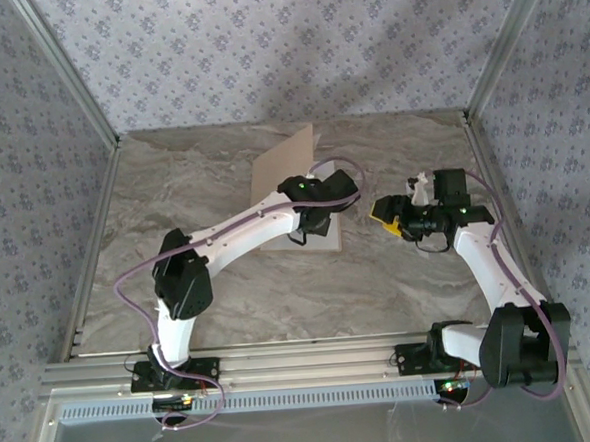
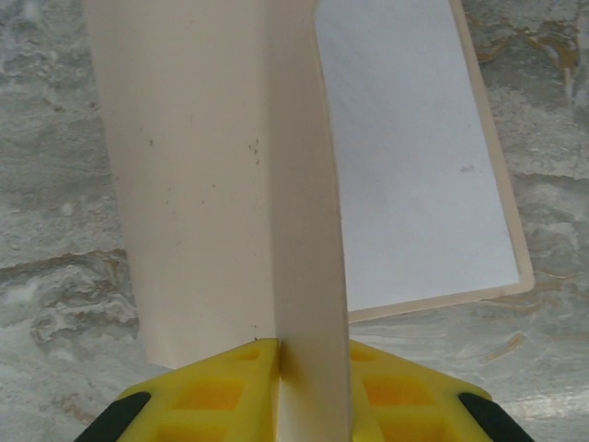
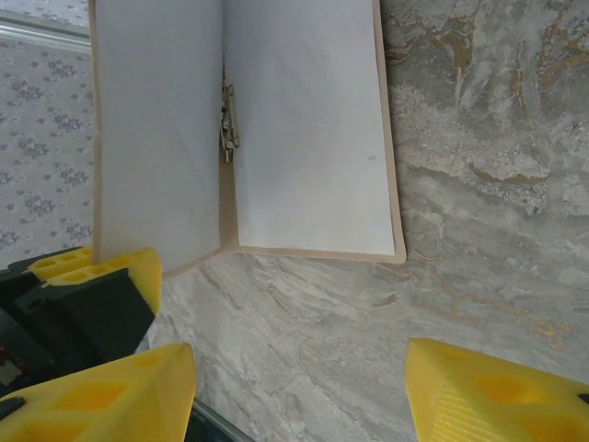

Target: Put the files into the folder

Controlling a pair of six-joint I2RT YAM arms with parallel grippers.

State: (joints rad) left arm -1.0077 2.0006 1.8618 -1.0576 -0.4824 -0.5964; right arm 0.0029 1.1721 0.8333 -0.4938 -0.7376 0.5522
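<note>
Folder [image 1: 283,162] is lying open near the table's [image 1: 399,285] far edge, with no files resting on its flat half. Left gripper [image 2: 313,368] is flanking the raised cover; whether it is pinching cannot be told. Right gripper [image 3: 294,387] is hanging spread and empty. Risk: the cover falling askew.

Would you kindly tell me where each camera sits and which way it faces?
Top external: above and behind the robot, looking down on the table; left arm, right arm and folder show.
Left wrist: on the left arm, looking along the left hand, fingers either side of the folder's raised cover.
Right wrist: on the right arm, looking past the open right hand at the folder's pale inside and metal clip.
Shared: all three see the folder; the right wrist also catches the left hand.
</note>
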